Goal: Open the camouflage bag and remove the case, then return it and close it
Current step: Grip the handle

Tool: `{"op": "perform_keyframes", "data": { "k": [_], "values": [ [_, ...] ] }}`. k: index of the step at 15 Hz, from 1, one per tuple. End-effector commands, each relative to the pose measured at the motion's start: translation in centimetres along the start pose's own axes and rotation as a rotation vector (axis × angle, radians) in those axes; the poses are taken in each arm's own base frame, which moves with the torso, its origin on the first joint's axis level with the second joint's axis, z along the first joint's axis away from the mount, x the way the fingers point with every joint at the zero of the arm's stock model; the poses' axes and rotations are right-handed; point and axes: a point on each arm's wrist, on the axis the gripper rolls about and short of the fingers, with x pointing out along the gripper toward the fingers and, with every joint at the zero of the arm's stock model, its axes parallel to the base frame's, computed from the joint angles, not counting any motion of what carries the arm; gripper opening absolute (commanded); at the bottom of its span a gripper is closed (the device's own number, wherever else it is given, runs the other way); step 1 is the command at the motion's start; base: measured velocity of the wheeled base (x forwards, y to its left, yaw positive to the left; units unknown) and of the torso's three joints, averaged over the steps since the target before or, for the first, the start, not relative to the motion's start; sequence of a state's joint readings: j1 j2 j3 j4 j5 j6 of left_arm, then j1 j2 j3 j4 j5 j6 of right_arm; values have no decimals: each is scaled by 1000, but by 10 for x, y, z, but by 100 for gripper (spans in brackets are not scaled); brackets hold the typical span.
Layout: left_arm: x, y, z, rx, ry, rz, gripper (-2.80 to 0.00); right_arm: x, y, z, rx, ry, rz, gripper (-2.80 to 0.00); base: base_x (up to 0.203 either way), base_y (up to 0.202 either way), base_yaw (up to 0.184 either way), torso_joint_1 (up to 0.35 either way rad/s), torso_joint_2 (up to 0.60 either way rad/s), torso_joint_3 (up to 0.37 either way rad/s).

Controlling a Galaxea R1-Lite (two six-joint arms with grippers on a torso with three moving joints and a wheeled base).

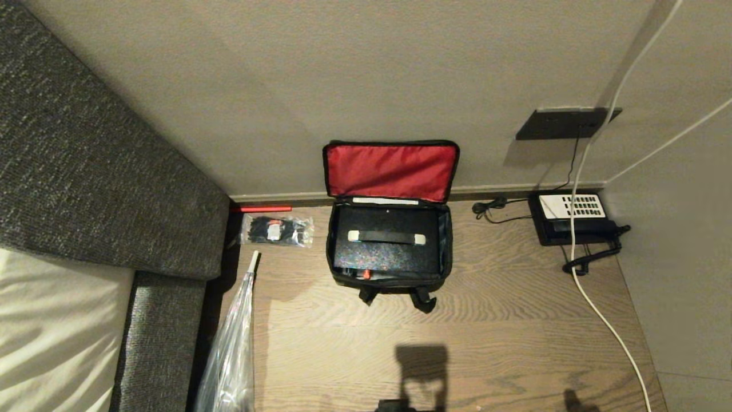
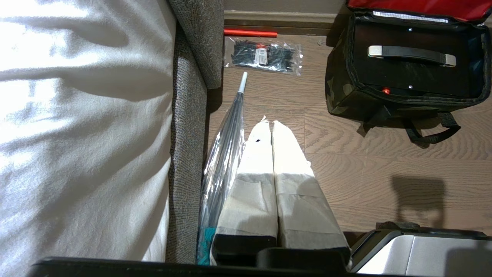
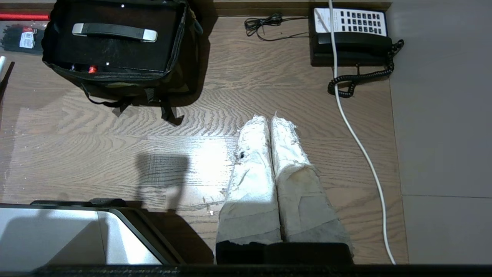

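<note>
On the wooden floor point(image 1: 457, 343) there is 1 camouflage bag point(image 1: 389, 229) at the center, with 1 black case point(image 1: 389, 252) inside it. At 9 o'clock of the bag lies 1 clear packet of black ties point(image 1: 277, 230), and at 3 o'clock sits 1 telephone point(image 1: 575, 220). There is 1 red stick point(image 1: 260, 209), 1 white cable point(image 1: 595, 286) and 1 folded clear umbrella point(image 1: 231, 349). The wrist views show 2 grippers: 1 left gripper point(image 2: 269, 122) and 1 right gripper point(image 3: 269, 118).
</note>
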State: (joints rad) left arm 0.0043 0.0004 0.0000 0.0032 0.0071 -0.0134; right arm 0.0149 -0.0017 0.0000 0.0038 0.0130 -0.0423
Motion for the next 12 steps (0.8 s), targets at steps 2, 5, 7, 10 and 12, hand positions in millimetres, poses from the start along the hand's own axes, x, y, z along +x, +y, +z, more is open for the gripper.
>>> {"op": "perform_keyframes", "data": {
  "k": [2, 5, 7, 10, 12],
  "values": [
    [0, 0, -1, 0, 1, 1, -280, 0, 0, 0, -1, -4, 1, -280, 0, 0, 0, 0, 0, 0],
    [0, 0, -1, 0, 1, 1, -280, 0, 0, 0, -30, -4, 6, -280, 0, 0, 0, 0, 0, 0],
    [0, 0, -1, 0, 1, 1, -280, 0, 0, 0, -41, -5, 4, -280, 0, 0, 0, 0, 0, 0],
    [0, 0, -1, 0, 1, 1, -280, -19, -1, 41, -35, -93, 5, -280, 0, 0, 0, 0, 0, 0],
    [0, 0, -1, 0, 1, 1, -280, -54, -2, 82, -4, -119, 39, -280, 0, 0, 0, 0, 0, 0]
  ]
}}
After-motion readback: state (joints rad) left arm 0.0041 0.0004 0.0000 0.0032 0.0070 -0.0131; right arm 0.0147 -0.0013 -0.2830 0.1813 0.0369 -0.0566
